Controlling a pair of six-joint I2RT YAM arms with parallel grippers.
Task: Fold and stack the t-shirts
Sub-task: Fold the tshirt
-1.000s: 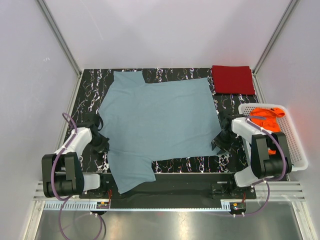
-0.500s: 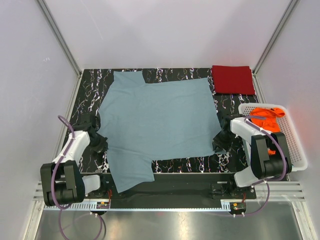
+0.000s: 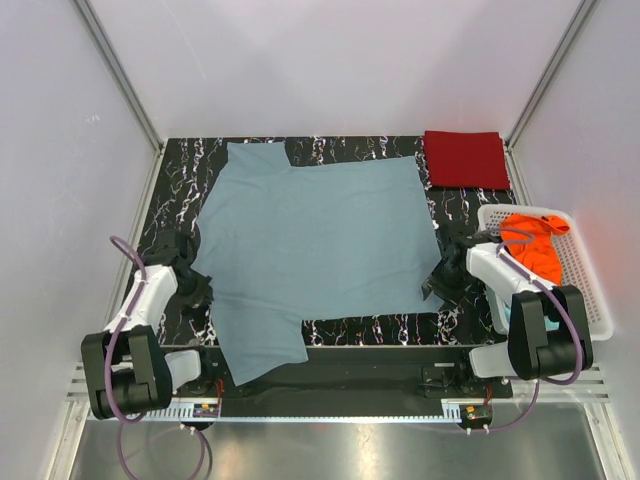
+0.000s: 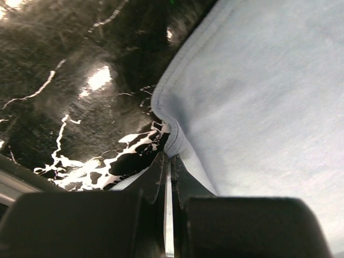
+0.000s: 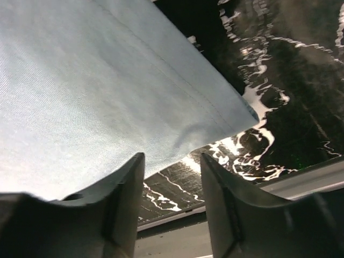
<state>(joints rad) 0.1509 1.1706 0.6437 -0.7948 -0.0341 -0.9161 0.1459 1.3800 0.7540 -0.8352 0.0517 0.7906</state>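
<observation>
one dark red shirt (image 3: 466, 159) folded upper right, grey-blue shirt (image 3: 315, 240) unfolded centre, orange shirt (image 3: 535, 245) in basket (image 3: 590, 290); left gripper (image 4: 171, 161) clamps grey-blue edge, right gripper (image 5: 172, 177) jaws apart.

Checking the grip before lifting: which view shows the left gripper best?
Left wrist: the left gripper appears close up, shut on the edge of the shirt. The top view shows only a dark shape there; the right wrist view misses it.

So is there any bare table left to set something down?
Only strips: the far left corner beside the blue shirt, and the near edge right of its sleeve. The shirt fills the middle; the red shirt takes the far right corner.
</observation>
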